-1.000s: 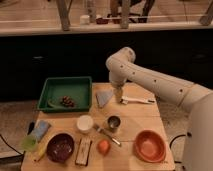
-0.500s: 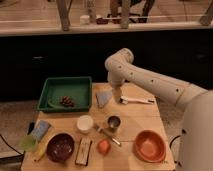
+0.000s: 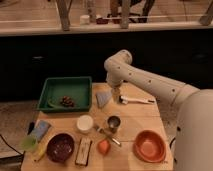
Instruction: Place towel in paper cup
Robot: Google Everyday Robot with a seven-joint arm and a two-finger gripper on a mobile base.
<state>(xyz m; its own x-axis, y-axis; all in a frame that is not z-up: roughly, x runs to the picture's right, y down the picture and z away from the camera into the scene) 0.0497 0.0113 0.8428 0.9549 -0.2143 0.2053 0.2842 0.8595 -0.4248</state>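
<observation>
One gripper (image 3: 114, 93), jaws spread wide, hovers just beside the towel (image 3: 103, 98), not holding it

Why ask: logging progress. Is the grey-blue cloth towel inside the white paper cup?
Out: towel lies on the table beside the gripper, apart from the paper cup.

Gripper (image 3: 115, 93) well above table, just right of towel (image 3: 103, 98), bare table (image 3: 145, 114) between towel and paper cup (image 3: 85, 123), metal cup (image 3: 114, 123) near its right.

Three cups (image 3: 85, 123), two bowls (image 3: 149, 146), one tray (image 3: 65, 79)
</observation>
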